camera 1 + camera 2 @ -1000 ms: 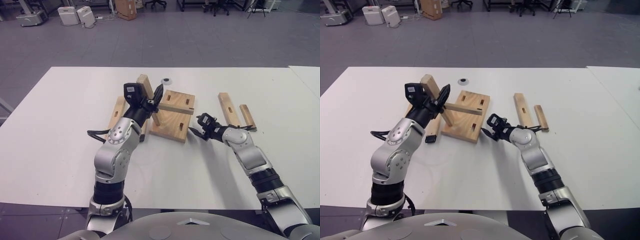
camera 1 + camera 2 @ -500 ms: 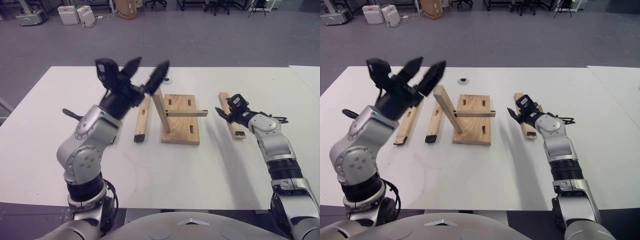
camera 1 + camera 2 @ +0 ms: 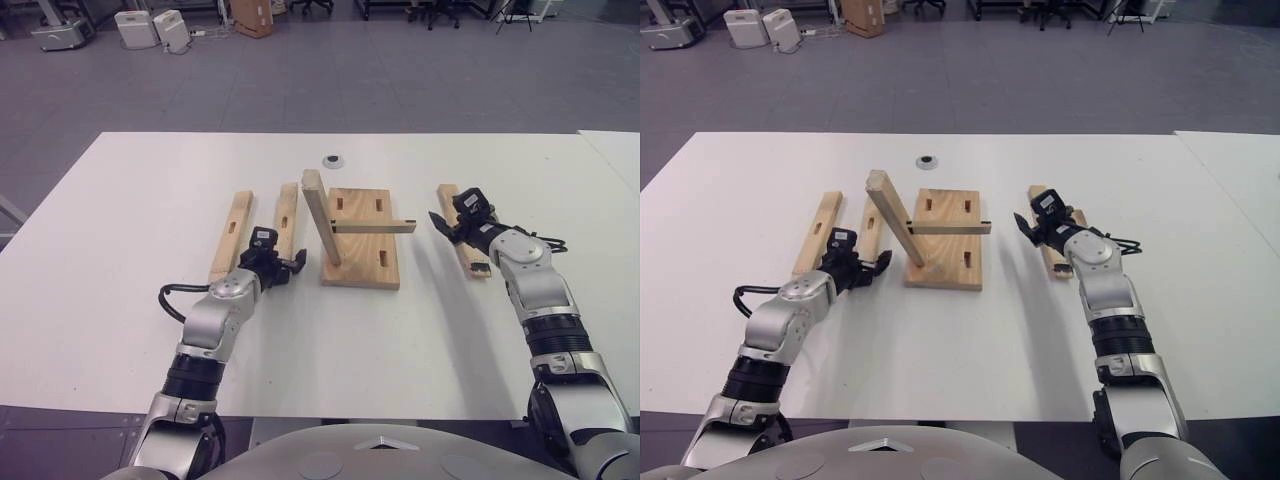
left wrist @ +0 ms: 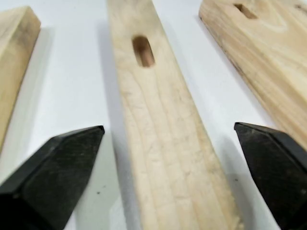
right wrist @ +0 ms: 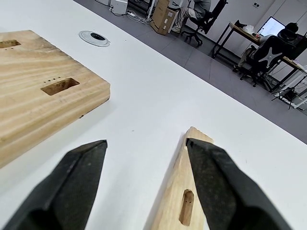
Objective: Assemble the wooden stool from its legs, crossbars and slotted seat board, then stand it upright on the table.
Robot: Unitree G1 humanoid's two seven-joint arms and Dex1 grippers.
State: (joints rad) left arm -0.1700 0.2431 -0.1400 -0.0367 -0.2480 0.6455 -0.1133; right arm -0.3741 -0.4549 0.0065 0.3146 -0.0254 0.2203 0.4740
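The slotted seat board (image 3: 362, 262) lies flat mid-table. One leg (image 3: 320, 215) stands tilted on it, joined to a crossbar (image 3: 380, 226). Two more legs (image 3: 232, 230) (image 3: 286, 212) lie to its left. My left gripper (image 3: 296, 262) is low at the near end of the inner leg (image 4: 158, 143), open, its fingers (image 4: 53, 177) either side of the wood. My right gripper (image 3: 441, 224) is open, hovering over a slotted leg (image 5: 180, 213) right of the board (image 5: 33, 96); its fingers (image 5: 72, 191) hold nothing.
A small round grommet (image 3: 331, 160) is set in the table behind the board. A second wooden piece (image 3: 1078, 216) lies beside the right-hand leg. Bare white table (image 3: 400, 340) stretches in front and to both sides.
The left arm let go of the tilted leg, swung up wide open, then dropped to the inner leg's near end. The board now lies square. The right gripper went from the board's corner to the right-hand leg.
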